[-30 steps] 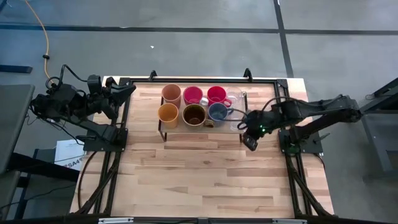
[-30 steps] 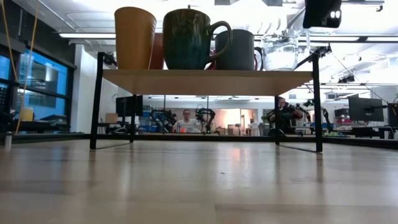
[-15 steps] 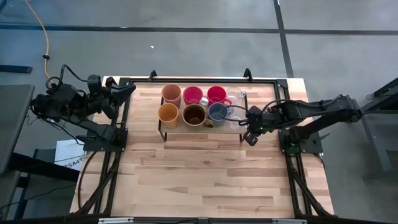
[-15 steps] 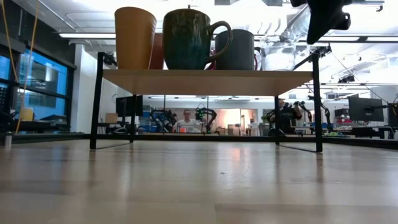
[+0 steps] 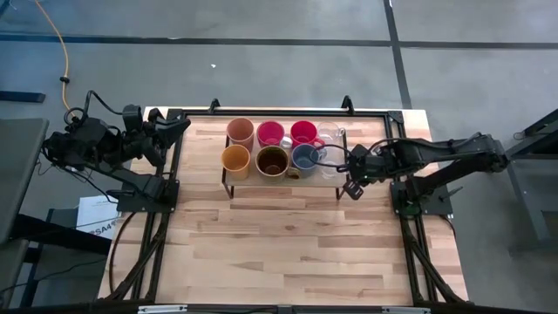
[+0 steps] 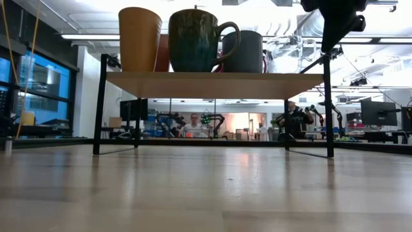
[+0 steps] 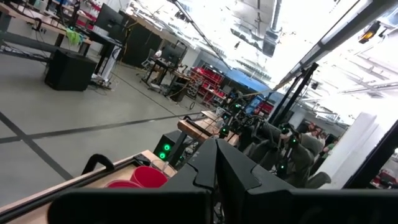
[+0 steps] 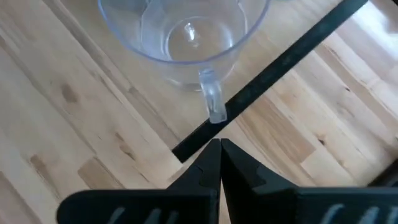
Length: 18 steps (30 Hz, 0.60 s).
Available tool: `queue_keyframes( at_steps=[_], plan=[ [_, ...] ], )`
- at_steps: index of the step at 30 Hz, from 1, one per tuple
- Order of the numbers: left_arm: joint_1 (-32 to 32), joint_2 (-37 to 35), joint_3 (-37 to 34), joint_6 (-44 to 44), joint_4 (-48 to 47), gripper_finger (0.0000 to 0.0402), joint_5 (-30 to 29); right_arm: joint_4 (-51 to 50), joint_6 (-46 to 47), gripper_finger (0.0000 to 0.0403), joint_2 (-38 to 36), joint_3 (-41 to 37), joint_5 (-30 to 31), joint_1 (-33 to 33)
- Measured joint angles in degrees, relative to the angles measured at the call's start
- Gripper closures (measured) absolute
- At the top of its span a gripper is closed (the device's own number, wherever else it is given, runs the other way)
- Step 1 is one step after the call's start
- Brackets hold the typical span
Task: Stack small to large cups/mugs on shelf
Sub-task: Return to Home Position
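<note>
One arm waits folded at the left edge of the counter point(image 5: 288, 235), the left gripper point(image 7: 217, 146) with its fingers pressed together on nothing. Eight vessels fill the shelf point(image 6: 212, 85) by the counter's far edge, seemingly graded by size: peach tumbler point(image 5: 240, 131) and orange-yellow cup point(image 5: 235, 160) at its left end, then dark-brown mug point(image 5: 273, 160), two red cups point(image 5: 270, 133) and grey-blue mug point(image 5: 305, 157), with two clear glass cups point(image 8: 186, 37) at its right end. The right gripper point(image 8: 220, 144) hovers off the shelf's right front corner, fingers clenched and empty, the sorting apparently done.
</note>
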Motion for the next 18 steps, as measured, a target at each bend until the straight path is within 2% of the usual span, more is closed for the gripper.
queue_keyframes(
  at_steps=[4,8,14,18],
  plan=[
    [0.00,0.00,0.00,0.00,-0.04,0.0402,0.00,-1.45,-3.74,0.0403,-1.08,1.23,-1.59,0.27],
    [0.00,0.00,0.00,0.26,-0.14,0.0402,0.56,0.34,-9.72,0.0403,-5.95,3.36,-1.93,2.67],
    [0.00,0.65,0.02,1.17,-0.07,0.0402,1.27,23.86,-19.12,0.0403,-15.38,-0.62,-1.38,0.09],
    [0.00,2.88,0.00,5.75,-0.02,0.0402,4.61,41.20,-27.00,0.0403,-20.54,-6.62,-6.03,-4.60]
  ],
)
